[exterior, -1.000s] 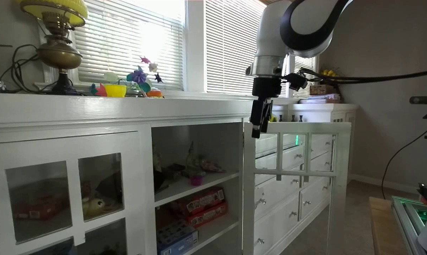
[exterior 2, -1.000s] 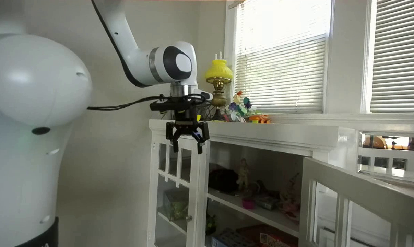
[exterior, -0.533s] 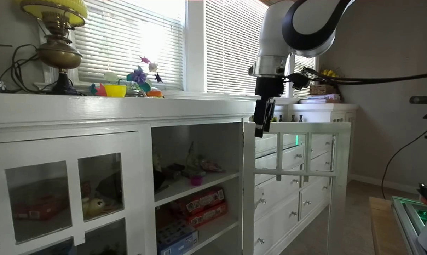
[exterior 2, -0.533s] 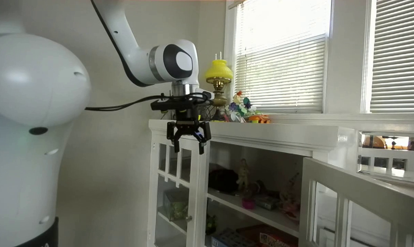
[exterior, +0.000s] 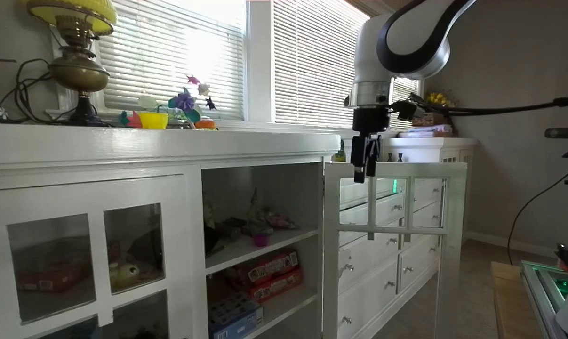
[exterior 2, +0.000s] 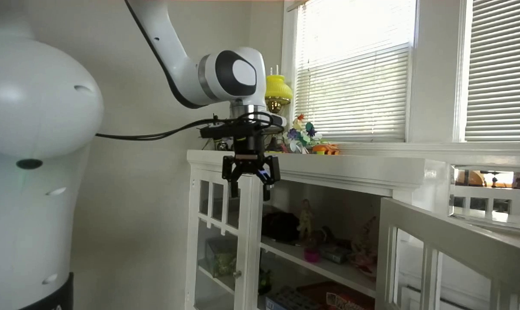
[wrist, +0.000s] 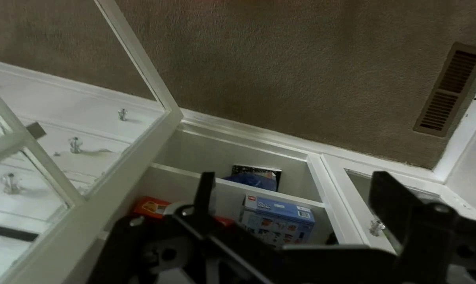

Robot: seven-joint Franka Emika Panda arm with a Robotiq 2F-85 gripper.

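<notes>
The tool (exterior 2: 250,193) hangs empty, its jaws wide apart, in front of the white cabinet (exterior 2: 337,165), whose open glass door (exterior: 392,230) is on the right and closed door (exterior 2: 244,241) on the left, so any move here seems best made slowly, with the spread jaws kept off both doors

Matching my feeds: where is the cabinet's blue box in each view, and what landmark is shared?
In an exterior view: blue box, bottom edge, left of centre.
In an exterior view: blue box, bottom edge, right of centre.
Wrist view: blue box, below and slightly right of centre.
Shared landmark: the open cabinet door.
</notes>
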